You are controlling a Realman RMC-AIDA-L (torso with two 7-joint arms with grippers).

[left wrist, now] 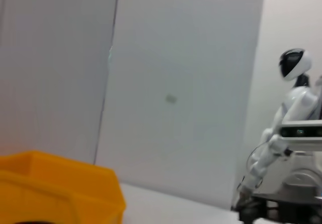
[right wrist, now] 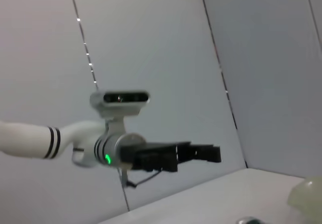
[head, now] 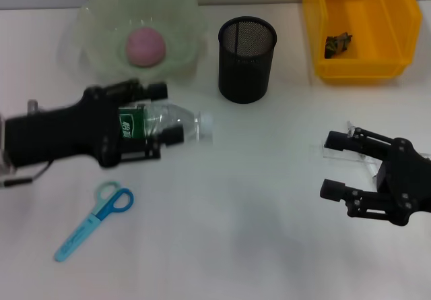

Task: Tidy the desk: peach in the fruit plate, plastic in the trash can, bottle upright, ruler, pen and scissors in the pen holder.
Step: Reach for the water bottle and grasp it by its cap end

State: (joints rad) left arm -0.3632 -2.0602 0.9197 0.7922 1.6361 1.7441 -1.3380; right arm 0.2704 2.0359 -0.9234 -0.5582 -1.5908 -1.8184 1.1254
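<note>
Left claw (head: 165, 114) open well above the white bench (head: 236, 232), over a clear plastic bottle (head: 172, 123) lying on its side, white cap toward the right. Right claw (head: 337, 165) spread wide, holding nothing, well above a clear ruler (head: 340, 150) lying flat on the bench. Blue scissors (head: 94, 222) lying flat near the front, well apart from the left claw. Pink peach (head: 146, 47) resting in the pale green fruit plate (head: 101, 17) at the back left. Black mesh pen holder (head: 247, 58) upright at the back centre. Yellow bin (head: 357, 27) at the back right with a crumpled dark scrap (head: 338, 44) inside. Plain grey wall panels (right wrist: 151, 48) behind; white humanoid robot (left wrist: 284, 133) visible farther off in the room.
</note>
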